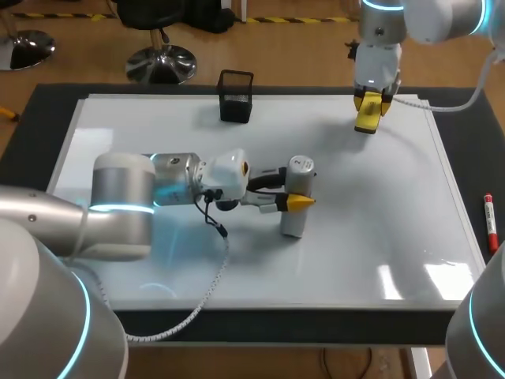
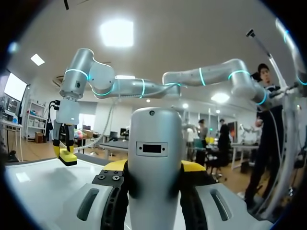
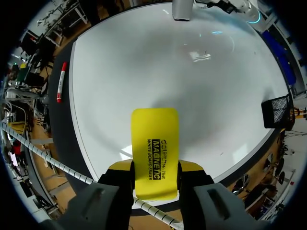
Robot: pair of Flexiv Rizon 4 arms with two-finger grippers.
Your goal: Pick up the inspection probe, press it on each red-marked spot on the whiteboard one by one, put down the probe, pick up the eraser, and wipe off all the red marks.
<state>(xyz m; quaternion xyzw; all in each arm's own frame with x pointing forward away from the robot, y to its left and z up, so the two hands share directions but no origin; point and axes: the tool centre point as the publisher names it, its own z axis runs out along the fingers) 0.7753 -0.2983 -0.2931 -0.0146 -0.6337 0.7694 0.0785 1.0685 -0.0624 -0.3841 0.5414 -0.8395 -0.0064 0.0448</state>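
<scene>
The grey inspection probe (image 1: 297,197) is held upright above the whiteboard (image 1: 379,205) near its middle. My left gripper (image 1: 295,195) comes in level from the left and is shut on the probe; in the left wrist view the probe (image 2: 154,158) fills the gap between the yellow fingertips (image 2: 194,166). My right gripper (image 1: 368,105) hangs over the board's far right corner, shut on the yellow eraser (image 1: 367,118). The eraser (image 3: 155,152) sticks out ahead of the right fingers, just above the board. I see no red marks on the whiteboard (image 3: 168,72).
A black mesh pen holder (image 1: 236,96) stands at the board's far edge, left of the right gripper. A red marker (image 1: 490,221) lies on the dark mat off the board's right side. The mat (image 1: 47,118) borders the board all round.
</scene>
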